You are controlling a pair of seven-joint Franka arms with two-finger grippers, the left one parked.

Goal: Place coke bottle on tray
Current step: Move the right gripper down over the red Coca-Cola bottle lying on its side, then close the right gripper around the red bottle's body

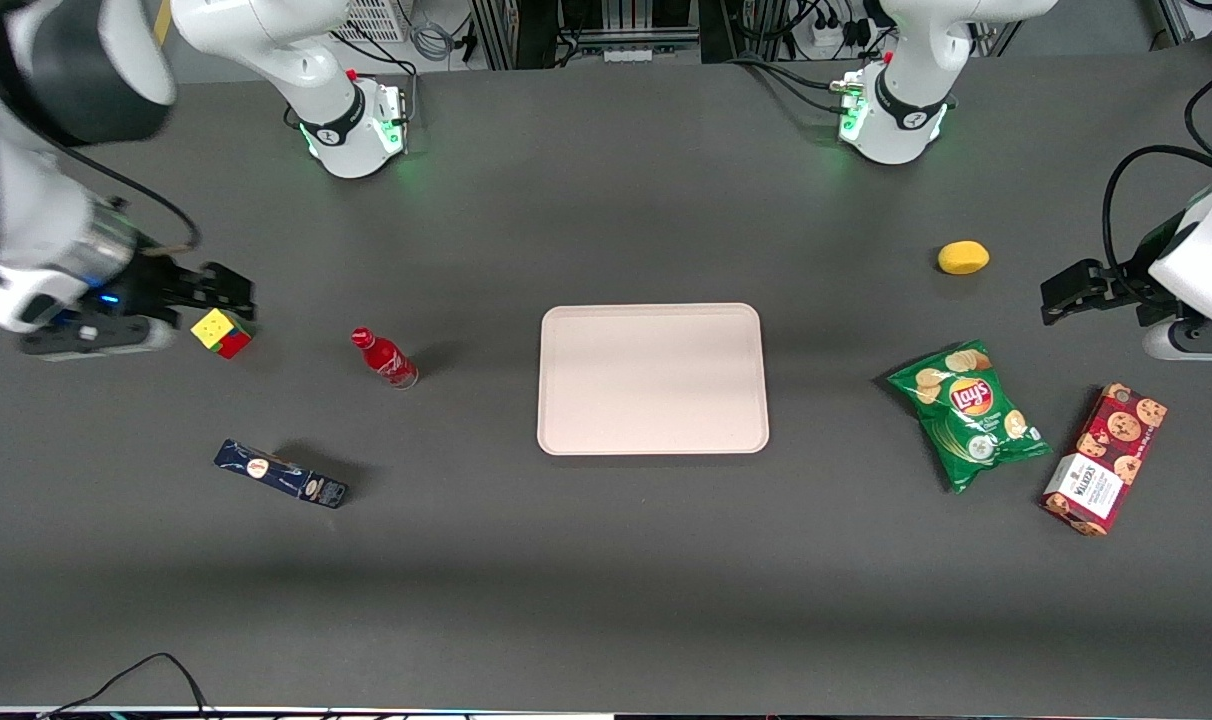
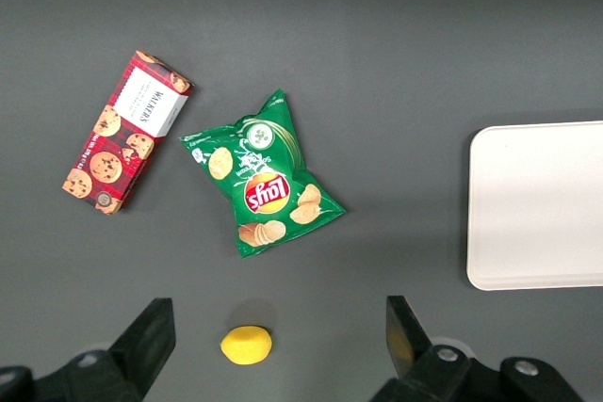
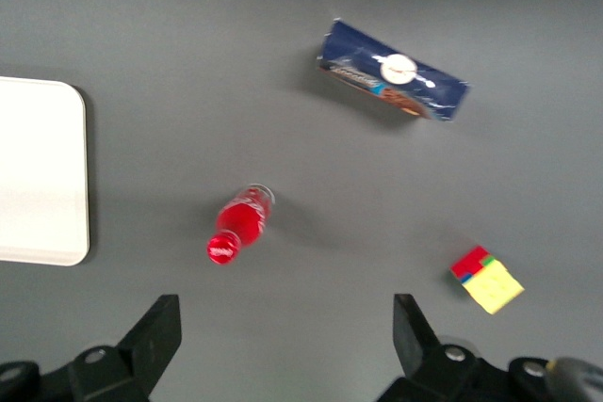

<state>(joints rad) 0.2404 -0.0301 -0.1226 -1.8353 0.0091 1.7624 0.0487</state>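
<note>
The coke bottle (image 1: 384, 358), small, red, with a red cap and white lettering, stands upright on the dark table between the tray and the working arm's end; it also shows in the right wrist view (image 3: 239, 223). The pale pinkish-beige tray (image 1: 653, 378) lies flat at the table's middle with nothing on it; its rounded corner shows in the right wrist view (image 3: 42, 171). My gripper (image 1: 228, 287) hovers high near the working arm's end of the table, beside a colour cube, well apart from the bottle. Its fingers (image 3: 160, 327) are spread wide with nothing between them.
A colour cube (image 1: 222, 332) sits just under the gripper. A dark blue oblong box (image 1: 281, 474) lies nearer the front camera than the bottle. Toward the parked arm's end lie a green chips bag (image 1: 969, 412), a red cookie box (image 1: 1105, 458) and a lemon (image 1: 963, 257).
</note>
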